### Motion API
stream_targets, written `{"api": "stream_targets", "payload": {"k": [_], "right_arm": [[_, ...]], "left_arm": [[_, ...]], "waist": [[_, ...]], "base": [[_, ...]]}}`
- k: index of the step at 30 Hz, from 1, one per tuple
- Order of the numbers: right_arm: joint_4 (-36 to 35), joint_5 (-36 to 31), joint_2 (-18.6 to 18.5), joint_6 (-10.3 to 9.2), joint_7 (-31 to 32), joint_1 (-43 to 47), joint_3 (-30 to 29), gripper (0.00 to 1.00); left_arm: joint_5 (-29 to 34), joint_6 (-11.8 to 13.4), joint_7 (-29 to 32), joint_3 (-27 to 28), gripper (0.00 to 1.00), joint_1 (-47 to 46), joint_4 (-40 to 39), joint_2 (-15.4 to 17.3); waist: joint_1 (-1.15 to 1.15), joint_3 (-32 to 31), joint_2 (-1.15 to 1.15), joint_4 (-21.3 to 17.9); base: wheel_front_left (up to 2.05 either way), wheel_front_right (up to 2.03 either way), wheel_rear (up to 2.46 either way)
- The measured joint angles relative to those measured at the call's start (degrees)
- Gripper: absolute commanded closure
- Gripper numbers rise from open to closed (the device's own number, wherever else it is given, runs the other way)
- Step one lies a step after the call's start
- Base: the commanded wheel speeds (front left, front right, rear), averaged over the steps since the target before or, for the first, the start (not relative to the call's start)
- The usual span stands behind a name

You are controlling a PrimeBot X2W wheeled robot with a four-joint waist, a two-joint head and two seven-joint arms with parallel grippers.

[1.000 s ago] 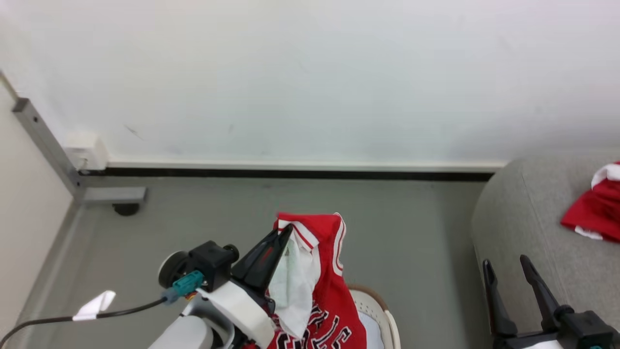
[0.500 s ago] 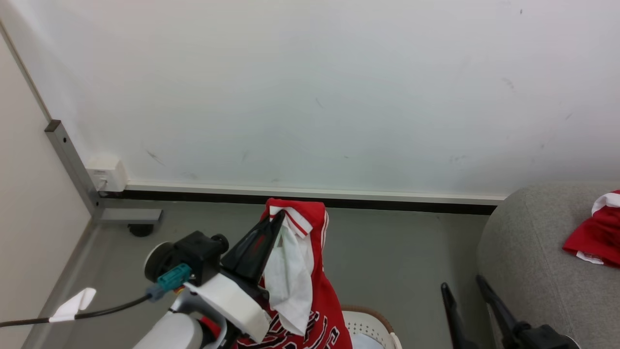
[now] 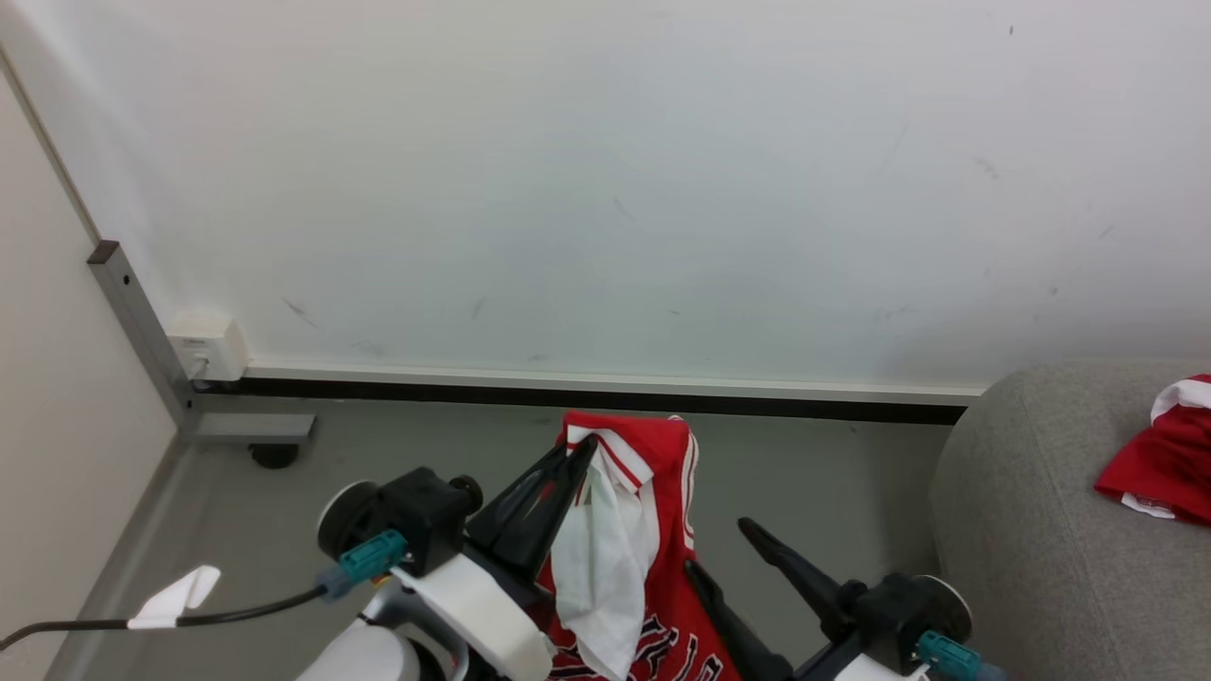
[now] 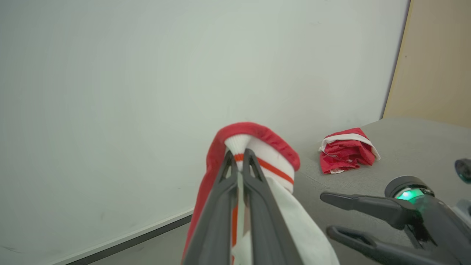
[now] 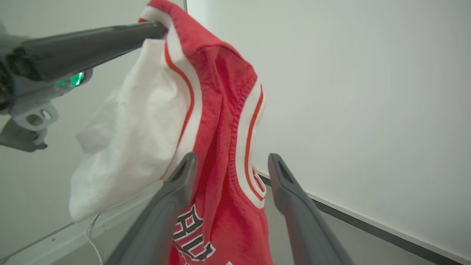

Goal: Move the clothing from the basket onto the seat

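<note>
My left gripper (image 3: 579,452) is shut on the white-striped collar of a red jersey (image 3: 667,478), holding it up over the floor. A plain white cloth (image 3: 605,558) hangs from the same pinch. In the left wrist view the shut gripper (image 4: 239,156) bites the trim of that jersey (image 4: 257,134). My right gripper (image 3: 716,545) stands open just right of the jersey; in its own view the jersey (image 5: 224,110) hangs between its spread fingers (image 5: 184,169). A second red garment (image 3: 1159,463) lies on the grey seat (image 3: 1022,530). The basket is out of view.
A white wall with a dark skirting line runs across the back. At the left stand a grey metal post (image 3: 142,331), a white socket box (image 3: 203,345) and a black caster (image 3: 274,454). A black cable with a white tag (image 3: 175,596) trails from my left wrist.
The head camera tilted up, and the basket rim is now hidden behind the jersey and my right gripper. My right gripper came up and leftwards from beside the seat to the hanging jersey. The left gripper kept its hold.
</note>
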Motion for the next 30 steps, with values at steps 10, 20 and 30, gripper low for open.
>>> {"api": "stream_targets", "payload": {"k": [10, 20, 30], "right_arm": [[12.0, 4.4, 2.9, 0.0, -0.6, -9.0, 9.0, 0.0], [16.9, 9.1, 5.8, 0.0, -2.3, -12.1, 9.1, 1.0], [13.2, 8.6, 5.9, 0.0, -2.4, -12.1, 4.5, 1.0]], "left_arm": [[0.4, -0.8, 1.0, -2.5, 1.0, -0.3, -1.3, -1.2], [0.0, -0.6, 1.7, -3.3, 1.0, -0.2, -2.7, -1.5], [1.2, 1.2, -0.7, -2.4, 0.0, 0.5, -1.0, -0.4]], "waist": [[0.0, -0.2, 0.0, 0.2], [0.0, -0.3, 0.0, 1.1], [0.0, 0.4, 0.0, 0.9]], "base": [[0.0, 0.0, 0.0], [0.0, 0.0, 0.0], [0.0, 0.0, 0.0]]}}
